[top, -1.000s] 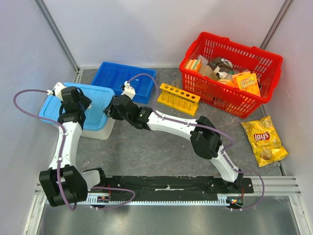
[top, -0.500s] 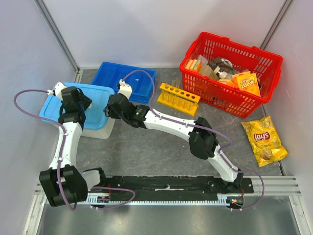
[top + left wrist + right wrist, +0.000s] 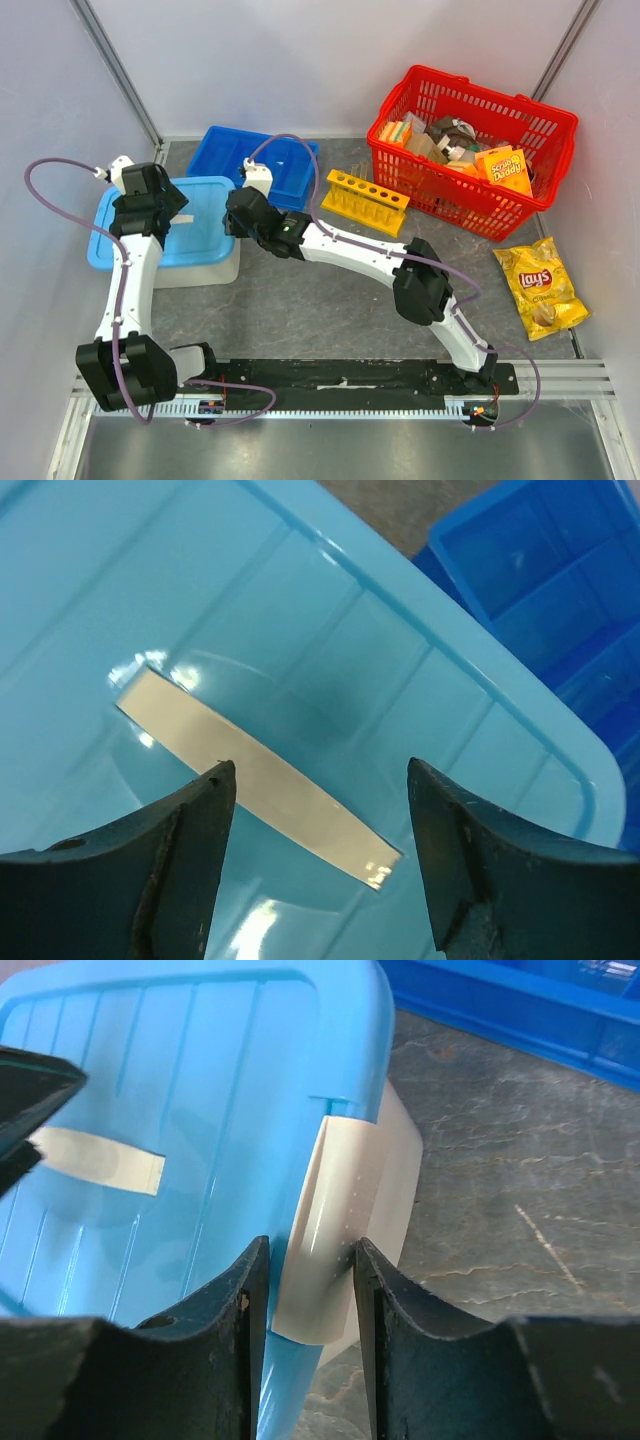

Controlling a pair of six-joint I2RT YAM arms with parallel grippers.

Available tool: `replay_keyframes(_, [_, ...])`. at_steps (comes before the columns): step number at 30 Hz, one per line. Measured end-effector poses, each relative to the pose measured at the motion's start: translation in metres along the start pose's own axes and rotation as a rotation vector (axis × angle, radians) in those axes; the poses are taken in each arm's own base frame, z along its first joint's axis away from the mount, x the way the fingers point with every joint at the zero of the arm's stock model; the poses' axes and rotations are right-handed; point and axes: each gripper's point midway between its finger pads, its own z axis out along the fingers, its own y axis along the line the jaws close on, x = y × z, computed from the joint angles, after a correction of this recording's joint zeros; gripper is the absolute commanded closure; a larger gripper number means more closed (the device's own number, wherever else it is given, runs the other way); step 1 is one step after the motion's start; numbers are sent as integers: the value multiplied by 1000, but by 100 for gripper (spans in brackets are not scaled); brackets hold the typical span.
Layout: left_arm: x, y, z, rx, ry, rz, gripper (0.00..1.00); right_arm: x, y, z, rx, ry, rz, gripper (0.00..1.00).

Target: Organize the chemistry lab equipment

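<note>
Presently both arms are at the light-blue plastic lid of a translucent white storage box, at the left of the grey stone-patterned surface.

Left hand: jaws wide apart and holding nothing. It hovers over the lid top, a pale rectangular strip lying between and below the fingers.

Right hand: at the lid's right edge. Its fingers sit on either side of a glossy white latch clip, closed narrowly onto it as far as the wrist view shows.

Task item: the yellow plastic test-tube rack with a row of round holes stands out on the surface, between a dark-blue divided tray and a red wire-pattern shopping basket, well apart from both hands. No tubes can be made out in its holes from above, and thin tubes, bag and band are too small to tell. A yellow chip bag lies at the far right.

Progress, as a judgement: early. The lid is on and the box contents are hidden. The latch work looks like opening the box for storing. The rack is untouched, so unlatching, lifting the lid and moving the equipment all remain.
</note>
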Motion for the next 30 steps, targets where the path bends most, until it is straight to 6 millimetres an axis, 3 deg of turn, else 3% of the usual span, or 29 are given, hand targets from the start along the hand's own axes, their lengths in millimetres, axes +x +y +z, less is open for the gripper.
replay_keyframes(9, [-25,22,-15,-77,-37,140,24,-16,-24,-3,29,-4,-60,68])
replay_keyframes(15, [-37,67,-23,-126,-57,74,24,-21,-31,-4,17,13,-104,63])
replay_keyframes(19, [-30,95,-28,-190,-53,40,23,-22,-33,-4,-9,33,-137,40])
replay_keyframes(21, [-24,103,-32,-205,-50,31,21,-21,-35,-4,-21,49,-166,36])
replay_keyframes(30, [-7,148,-43,-345,-74,-25,18,-23,-40,-3,-40,61,-265,37])
